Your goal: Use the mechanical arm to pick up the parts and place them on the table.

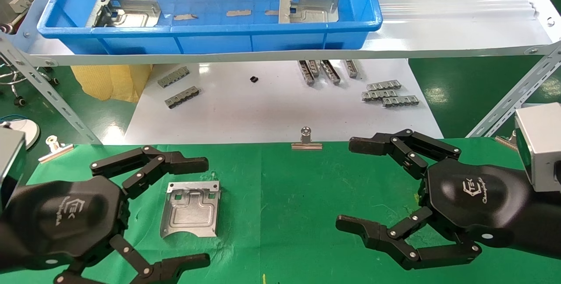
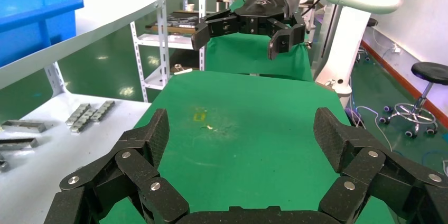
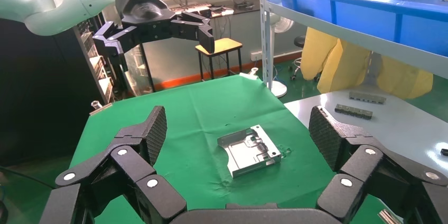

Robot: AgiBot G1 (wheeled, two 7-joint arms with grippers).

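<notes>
One square silver-grey stamped sheet-metal part point(image 1: 190, 209) is seen lying flat on the wrinkled bright green cloth of the table point(image 1: 289, 214), just beside the left gripper point(image 1: 193, 214) and free of its fingers. The same plate is shown in the right wrist view point(image 3: 248, 150), nothing resting on it. Two more silver-grey stamped plates are held in the blue plastic tray point(image 1: 210, 34) on the upper shelf, one at the tray's left point(image 1: 125, 12) and one toward its right point(image 1: 308, 8), among small grey strips stuck to the tray floor point(image 1: 239, 12).

The left gripper's black jointed fingers are spread wide apart, nothing between them. The right gripper point(image 1: 350, 185) is held over bare cloth, well apart from the plate, its fingers likewise spread wide and empty.

On the white board point(image 1: 271, 113) beyond the table, grey comb-like strips are scattered in groups point(image 1: 390, 94), with a small black piece point(image 1: 253, 79) lying alone. A silver binder clip point(image 1: 306, 140) is fastened at the cloth's far edge; another point(image 1: 55, 147) is seen at the left corner.

Both arms are cut off by the frame edges. The far part of the white board is hidden under the shelf.
</notes>
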